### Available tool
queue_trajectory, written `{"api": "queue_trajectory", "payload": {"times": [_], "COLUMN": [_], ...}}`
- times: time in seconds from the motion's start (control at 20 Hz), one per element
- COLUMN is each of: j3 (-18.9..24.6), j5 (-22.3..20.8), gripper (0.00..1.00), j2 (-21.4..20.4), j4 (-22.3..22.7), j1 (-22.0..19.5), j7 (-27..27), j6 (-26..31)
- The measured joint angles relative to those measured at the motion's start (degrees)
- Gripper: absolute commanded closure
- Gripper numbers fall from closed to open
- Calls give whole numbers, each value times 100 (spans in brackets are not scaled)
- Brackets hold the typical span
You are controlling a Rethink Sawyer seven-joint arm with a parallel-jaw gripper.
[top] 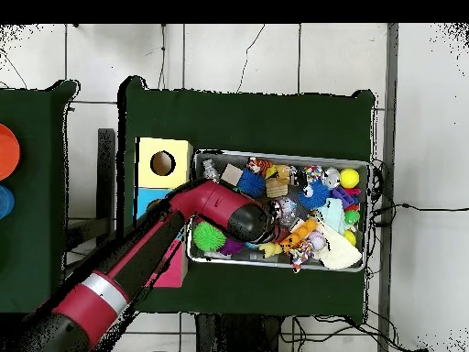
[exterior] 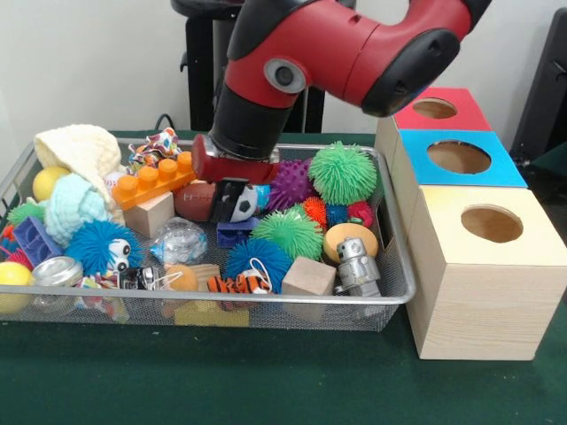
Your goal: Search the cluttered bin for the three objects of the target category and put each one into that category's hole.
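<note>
My gripper (exterior: 234, 204) hangs low inside the wire bin (exterior: 394, 292), right over a small black-and-white ball (exterior: 245, 207) and a blue block (exterior: 235, 234). The gripper points nearly straight down. Around it lie spiky balls: a purple one (exterior: 290, 183), a big green one (exterior: 343, 172), a second green one (exterior: 288, 233), a blue one (exterior: 256, 258). Three boxes with round holes stand to the right: red (exterior: 435, 108), blue (exterior: 458, 157), yellow (exterior: 492, 223). In the overhead view the red arm (top: 206, 206) covers the gripper and part of the bin (top: 284, 155).
The bin also holds an orange toy brick (exterior: 156, 177), a brown football (exterior: 194, 200), wooden cubes (exterior: 308, 276), a grey robot toy (exterior: 357, 266), yellow balls (exterior: 48, 182), cream knitted cloth (exterior: 84, 149) and another blue spiky ball (exterior: 96, 244). Green cloth (exterior: 266, 381) covers the table.
</note>
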Motion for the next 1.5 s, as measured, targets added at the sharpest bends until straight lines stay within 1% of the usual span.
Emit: {"api": "queue_trajectory", "payload": {"times": [0.5,0.7,1.15,1.5], "j3": [1,1,70,211], "j5": [81,148,343,353], "gripper": [100,100,100,100], "j2": [-24,-24,-25,-69], "j4": [6,5,3,-5], "j1": [-27,-131,-593,-1014], "j7": [0,0,0,-1], "j6": [-49,-49,-49,-49]}}
